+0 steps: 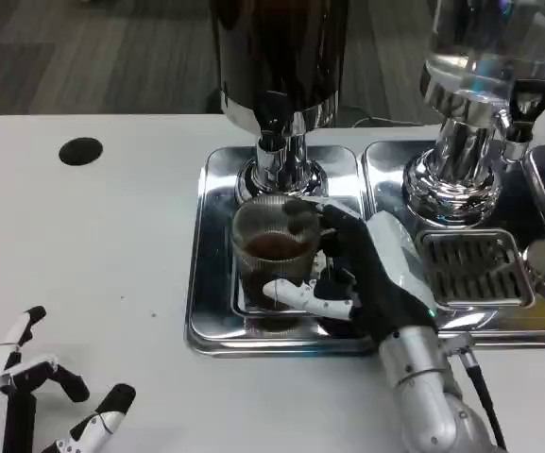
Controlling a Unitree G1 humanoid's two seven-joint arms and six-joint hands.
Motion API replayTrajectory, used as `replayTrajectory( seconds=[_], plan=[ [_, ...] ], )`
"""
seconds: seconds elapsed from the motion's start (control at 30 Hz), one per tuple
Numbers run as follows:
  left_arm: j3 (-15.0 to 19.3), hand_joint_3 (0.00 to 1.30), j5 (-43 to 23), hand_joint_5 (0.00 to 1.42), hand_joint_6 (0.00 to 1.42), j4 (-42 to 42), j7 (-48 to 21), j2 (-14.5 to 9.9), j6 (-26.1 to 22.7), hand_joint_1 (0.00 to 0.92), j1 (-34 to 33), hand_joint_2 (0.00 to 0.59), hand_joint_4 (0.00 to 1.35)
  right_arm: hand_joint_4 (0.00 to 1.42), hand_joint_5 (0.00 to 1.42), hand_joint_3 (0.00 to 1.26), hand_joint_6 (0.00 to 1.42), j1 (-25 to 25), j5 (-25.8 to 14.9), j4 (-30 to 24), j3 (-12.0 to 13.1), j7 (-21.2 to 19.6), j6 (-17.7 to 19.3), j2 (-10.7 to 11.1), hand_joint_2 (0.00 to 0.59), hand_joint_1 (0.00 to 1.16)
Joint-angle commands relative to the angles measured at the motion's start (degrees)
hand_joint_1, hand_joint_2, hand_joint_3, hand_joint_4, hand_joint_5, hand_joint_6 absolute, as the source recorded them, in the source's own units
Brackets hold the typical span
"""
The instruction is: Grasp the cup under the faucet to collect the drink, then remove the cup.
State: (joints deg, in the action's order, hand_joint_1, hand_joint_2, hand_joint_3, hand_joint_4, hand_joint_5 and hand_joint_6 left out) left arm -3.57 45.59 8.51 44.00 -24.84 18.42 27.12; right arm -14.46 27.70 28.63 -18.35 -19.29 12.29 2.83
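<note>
The right hand (366, 274) is wrapped around the cup (274, 250). Its thumb lies across the front of the cup and its dark fingers reach round the far side, so the hand is gripping it. The cup sits just left of that hand, on the shiny metal tray (217, 283). The faucet (280, 151) of the dark drink tank (277, 52) is right above and a little behind the cup.

There is brown drink in the cup. It looks partly full, not up to the top. No stream from the faucet can be seen, so I cannot tell if drink is pouring right now.

So the grasping part looks done, and some drink is already collected. What is left is to take the cup out from under the faucet and off the tray. It must stay upright so nothing spills.

The left hand (26, 396) is far from the cup, low on the white table (111, 236). Its fingers are spread apart and it holds nothing.

To the right of the working hand is a clear tank (494, 42) on its own tray with a grate (470, 269).

No brand, label or writing can be read anywhere.
</note>
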Motion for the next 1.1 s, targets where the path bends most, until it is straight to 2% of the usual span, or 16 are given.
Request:
replayTrajectory(
  seconds=[0.03,0.23,0.53,0.83,1.1],
  plan=[
    [-0.38,0.85,0.31,0.24,0.20,0.31,-0.47,-0.17,-0.26,0.000,-0.44,0.163,0.16,0.78,0.55,0.71,0.46,1.69,-0.25,-3.92,1.68,-1.12,1.11,1.03,0.207,0.85],
    [-0.86,0.83,0.40,0.24,0.20,0.26,-1.11,0.00,-0.46,0.000,-1.77,0.164,0.16,0.80,0.55,0.71,0.48,3.90,-1.13,-8.69,3.51,1.16,1.02,3.31,0.209,0.85],
    [-1.87,0.74,0.17,0.24,0.20,1.41,-1.40,-0.27,-0.36,0.000,-3.52,0.165,0.15,0.81,0.58,0.72,0.51,7.55,-1.96,-14.72,6.14,3.81,0.09,5.19,0.215,0.85],
    [-2.76,0.71,0.04,0.24,0.20,2.41,-1.97,-0.22,0.14,0.000,-5.34,0.167,0.14,0.84,0.58,0.74,0.52,13.43,-2.65,-21.70,9.51,4.67,-0.08,6.56,0.227,0.86],
    [-3.38,0.69,0.32,0.24,0.20,2.62,-2.28,-0.31,0.12,0.000,-6.07,0.167,0.13,0.84,0.58,0.74,0.52,18.83,-3.17,-26.29,10.88,6.46,1.36,8.38,0.228,0.86]
  ],
)
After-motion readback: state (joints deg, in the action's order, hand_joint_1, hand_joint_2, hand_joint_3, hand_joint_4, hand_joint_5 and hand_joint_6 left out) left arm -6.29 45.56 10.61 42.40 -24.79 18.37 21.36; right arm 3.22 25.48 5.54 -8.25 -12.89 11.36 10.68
